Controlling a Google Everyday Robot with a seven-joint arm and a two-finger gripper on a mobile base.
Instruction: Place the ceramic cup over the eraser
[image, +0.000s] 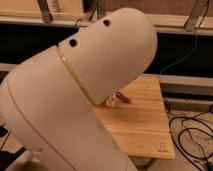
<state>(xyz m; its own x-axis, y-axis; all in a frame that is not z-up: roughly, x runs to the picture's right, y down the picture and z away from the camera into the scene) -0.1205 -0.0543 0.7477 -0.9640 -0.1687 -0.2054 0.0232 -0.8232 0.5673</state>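
Note:
My white arm (85, 95) fills most of the camera view, bent at the elbow with a thin gold seam across it. The gripper is out of view, hidden beyond the arm. The ceramic cup and the eraser are both hidden. A small pale thing (111, 100) and a reddish-brown sliver (123, 97) peek out at the arm's lower edge on the wooden table (142, 125); I cannot tell what they are.
The light wooden table shows only its right part, with its front right corner near the bottom right. Black cables (192, 137) lie on the floor to its right. A dark shelf front and metal legs (192, 15) run along the back.

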